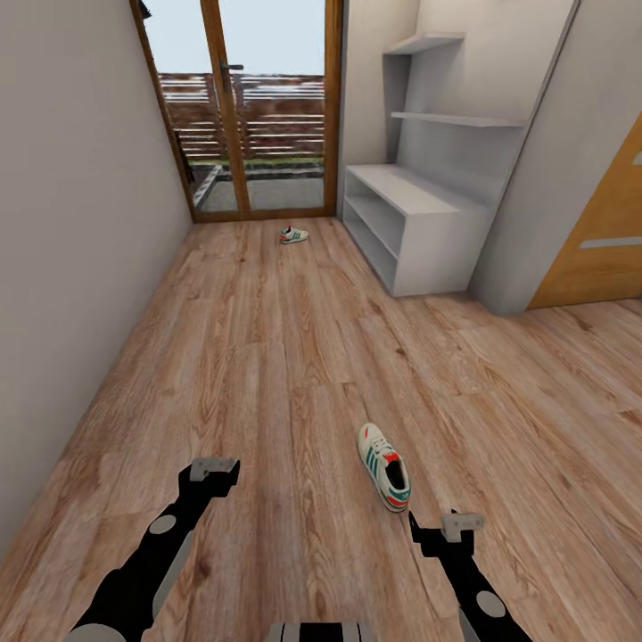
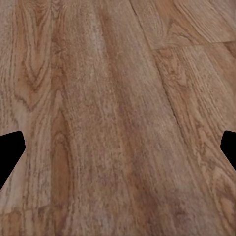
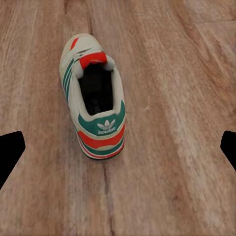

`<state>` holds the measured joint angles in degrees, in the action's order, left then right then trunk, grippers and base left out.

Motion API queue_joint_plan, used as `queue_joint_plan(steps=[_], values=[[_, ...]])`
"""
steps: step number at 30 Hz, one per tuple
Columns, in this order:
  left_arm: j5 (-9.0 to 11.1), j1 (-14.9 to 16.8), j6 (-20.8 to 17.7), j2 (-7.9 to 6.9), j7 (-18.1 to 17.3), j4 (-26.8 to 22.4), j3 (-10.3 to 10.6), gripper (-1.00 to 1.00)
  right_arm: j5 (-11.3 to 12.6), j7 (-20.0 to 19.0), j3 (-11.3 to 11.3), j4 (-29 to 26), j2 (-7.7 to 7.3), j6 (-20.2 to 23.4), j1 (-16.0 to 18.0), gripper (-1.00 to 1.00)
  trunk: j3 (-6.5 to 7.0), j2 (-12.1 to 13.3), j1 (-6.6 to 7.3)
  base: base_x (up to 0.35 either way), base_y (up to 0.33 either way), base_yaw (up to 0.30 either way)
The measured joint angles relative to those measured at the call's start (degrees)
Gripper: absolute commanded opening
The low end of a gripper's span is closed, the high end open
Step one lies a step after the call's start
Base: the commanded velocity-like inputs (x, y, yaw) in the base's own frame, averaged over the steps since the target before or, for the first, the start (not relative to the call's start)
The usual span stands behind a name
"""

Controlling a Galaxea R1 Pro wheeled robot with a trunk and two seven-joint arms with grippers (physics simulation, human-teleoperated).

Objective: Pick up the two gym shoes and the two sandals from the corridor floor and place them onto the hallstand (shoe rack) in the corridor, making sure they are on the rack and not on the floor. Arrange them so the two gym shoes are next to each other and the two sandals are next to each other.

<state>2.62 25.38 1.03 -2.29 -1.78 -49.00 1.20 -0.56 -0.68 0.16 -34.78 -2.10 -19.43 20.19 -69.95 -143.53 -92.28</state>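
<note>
One cream gym shoe (image 1: 384,465) with green stripes lies on the wood corridor floor (image 1: 294,357), heel toward me, just ahead of my right gripper (image 1: 446,526). The right wrist view has that shoe (image 3: 95,93) upright, heel nearest, between and beyond the open fingertips (image 3: 11,152). A second gym shoe (image 1: 292,235) lies far off by the glass door. The pale grey hallstand (image 1: 410,214) stands at the right wall. My left gripper (image 1: 212,470) hangs open over bare planks (image 2: 118,118). The sandals are out of view.
A glass door with a wooden frame (image 1: 241,107) closes the far end of the corridor. A plain wall (image 1: 71,223) runs along the left. An orange door (image 1: 597,241) sits at the right beside the hallstand.
</note>
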Motion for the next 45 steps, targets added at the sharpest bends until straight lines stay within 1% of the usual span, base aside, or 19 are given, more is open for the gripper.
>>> queue_joint_plan(steps=[13,20,27,37,45], values=[[0.0,0.0,0.0,0.13,0.0,-0.1,0.2,1.0,0.0,0.1,0.0,-0.1,0.01,0.0,0.0,1.0,-0.02,0.0,0.01,0.111,-0.067,0.015],[0.0,0.0,0.0,0.15,0.0,-0.1,0.1,1.0,0.0,0.1,-0.1,-0.1,0.01,0.0,0.0,1.0,-0.22,0.0,0.0,0.028,-0.015,0.111],[0.0,0.0,0.0,0.16,0.0,-0.1,0.1,1.0,0.0,0.1,-0.1,-0.1,0.01,0.0,0.0,1.0,-0.3,0.0,0.01,0.023,-0.002,0.033],[0.0,0.0,0.0,0.16,0.0,-0.1,0.0,1.0,0.0,0.1,-0.1,-0.1,0.01,-0.1,0.0,1.0,-0.33,0.0,0.03,0.266,0.0,0.014],[0.0,0.0,0.0,0.19,0.0,-0.1,0.1,1.0,0.0,0.2,-0.1,-0.1,0.01,-0.1,0.0,1.0,-0.74,0.0,0.0,0.057,0.0,0.15]])
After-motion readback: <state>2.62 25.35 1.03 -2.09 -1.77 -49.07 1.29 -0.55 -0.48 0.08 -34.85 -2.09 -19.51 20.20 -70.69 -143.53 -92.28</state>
